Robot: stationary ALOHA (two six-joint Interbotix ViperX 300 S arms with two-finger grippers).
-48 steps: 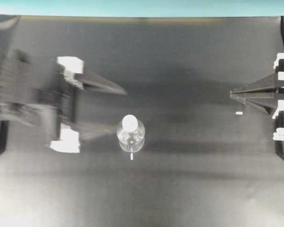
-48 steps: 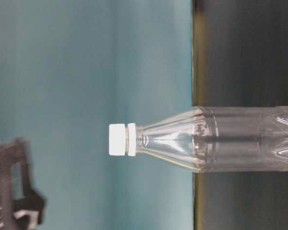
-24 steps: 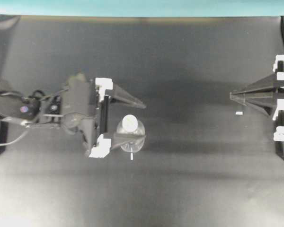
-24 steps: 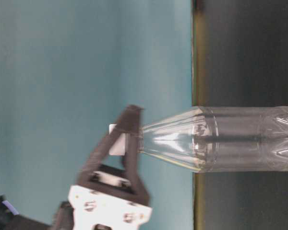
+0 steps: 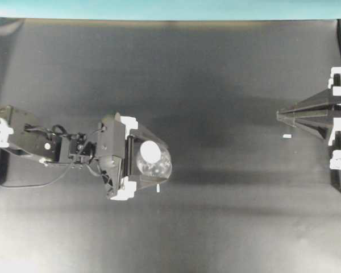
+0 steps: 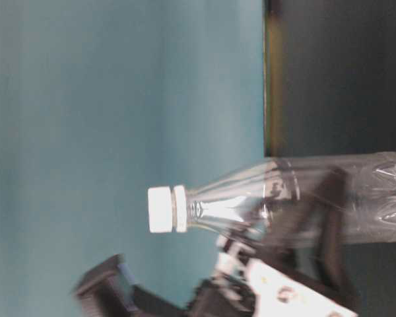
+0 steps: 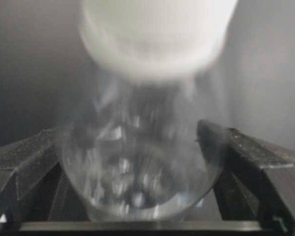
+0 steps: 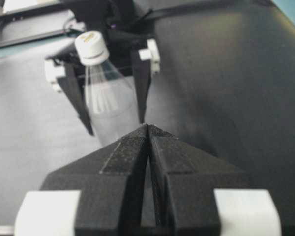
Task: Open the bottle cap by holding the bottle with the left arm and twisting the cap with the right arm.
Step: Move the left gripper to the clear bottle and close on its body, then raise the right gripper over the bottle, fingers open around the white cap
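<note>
While left gripper (image 5: 150,162) straddles clear bottle (image 5: 154,165) mid-table, jaws spread, seemingly no squeeze yet. White cap (image 5: 151,151) on. Right gripper (image 5: 279,115) closed, well apart. 2 steps left: clamp, twist.

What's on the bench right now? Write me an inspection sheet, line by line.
Surface: dark mat, bare around the job.
Job's things: clear bottle upright, white bottle cap still on.
Clutter: two small white tape marks, one beside the bottle.
Grippers: left pincer open, fingers on both sides of the bottle body; right pincer shut, empty, far from the bottle.
Cables: loose black cables along the left arm.
Surroundings: teal wall behind the table.
</note>
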